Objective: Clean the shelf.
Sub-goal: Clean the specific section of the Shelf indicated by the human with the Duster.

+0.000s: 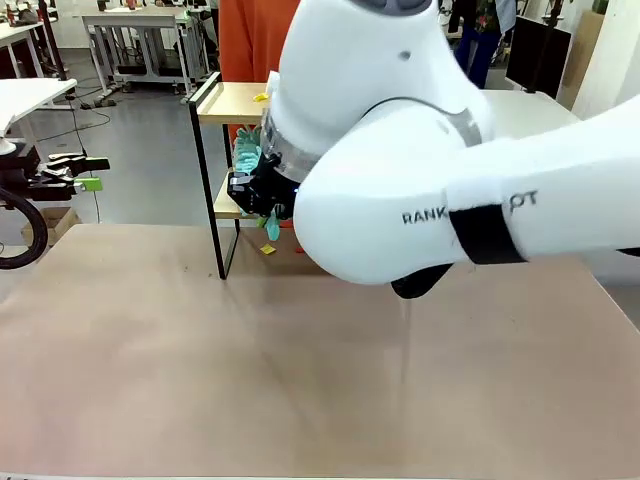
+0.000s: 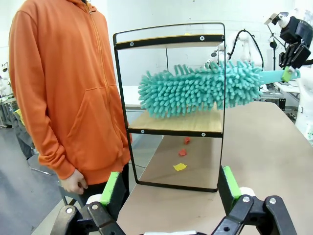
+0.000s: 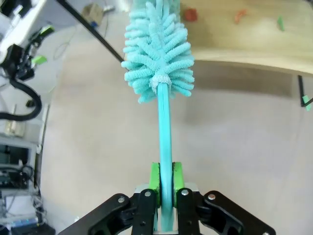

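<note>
Pressed together on the duster's turquoise handle, the right gripper's [image 3: 165,177] jaws are seen pinching it at six o'clock in the right wrist view, while the left gripper's [image 2: 170,190] jaws are spread wide with nothing between them. The shelf [image 2: 171,41] is made up of two light wooden boards held in a thin black metal frame with raised rails, and it is stood upright on the table [image 1: 300,380]. In the front view it is found at eleven o'clock, with its boards running toward three o'clock behind the right arm. The duster [image 2: 195,88] is laid nearly level between the two boards, its long axis running from three o'clock to nine o'clock in the left wrist view, with the fluffy head over the lower board; contact with the wood cannot be told. Small coloured scraps [image 2: 179,167] are scattered on the table under the shelf. A person in an orange hoodie [image 2: 63,88] is stood just beside the shelf at nine o'clock in the left wrist view. Open tabletop is left from four to eight o'clock in the front view.
</note>
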`<act>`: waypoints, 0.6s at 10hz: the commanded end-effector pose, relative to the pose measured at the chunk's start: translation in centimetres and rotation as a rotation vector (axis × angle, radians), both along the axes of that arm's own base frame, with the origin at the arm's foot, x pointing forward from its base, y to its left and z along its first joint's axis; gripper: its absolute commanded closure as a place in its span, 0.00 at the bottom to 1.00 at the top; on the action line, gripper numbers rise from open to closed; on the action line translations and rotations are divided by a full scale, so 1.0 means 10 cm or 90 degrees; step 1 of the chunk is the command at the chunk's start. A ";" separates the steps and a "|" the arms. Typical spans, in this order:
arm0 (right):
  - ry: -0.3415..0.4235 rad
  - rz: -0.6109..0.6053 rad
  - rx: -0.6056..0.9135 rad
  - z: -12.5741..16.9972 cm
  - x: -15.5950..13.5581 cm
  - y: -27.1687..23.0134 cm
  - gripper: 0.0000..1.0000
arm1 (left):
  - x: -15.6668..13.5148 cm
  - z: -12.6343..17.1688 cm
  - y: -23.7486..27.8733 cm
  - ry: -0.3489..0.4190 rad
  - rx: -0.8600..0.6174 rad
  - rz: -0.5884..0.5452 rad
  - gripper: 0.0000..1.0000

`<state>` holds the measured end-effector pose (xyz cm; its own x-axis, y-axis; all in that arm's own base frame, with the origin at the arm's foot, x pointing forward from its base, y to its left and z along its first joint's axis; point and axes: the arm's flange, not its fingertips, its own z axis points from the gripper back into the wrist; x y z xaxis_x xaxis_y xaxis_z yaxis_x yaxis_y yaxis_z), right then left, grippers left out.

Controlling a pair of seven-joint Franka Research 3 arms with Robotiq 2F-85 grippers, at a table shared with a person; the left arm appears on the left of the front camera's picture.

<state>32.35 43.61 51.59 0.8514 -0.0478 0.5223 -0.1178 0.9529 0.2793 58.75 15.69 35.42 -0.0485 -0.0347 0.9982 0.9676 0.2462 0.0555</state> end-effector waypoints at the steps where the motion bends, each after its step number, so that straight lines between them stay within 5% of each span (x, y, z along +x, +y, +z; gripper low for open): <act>1: -0.053 -0.047 0.030 -0.06 0.13 0.41 0.87 | -0.02 0.03 -0.01 -0.007 0.001 0.005 0.00; 6: -0.034 -0.068 0.057 -0.25 0.28 0.65 0.87 | -0.02 0.03 -0.01 -0.007 0.001 0.005 0.00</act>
<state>33.81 47.10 50.10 0.8221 -0.1478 0.5498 -0.0649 0.9351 0.3485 58.75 15.69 35.42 -0.0485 -0.0347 0.9982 0.9676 0.2462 0.0555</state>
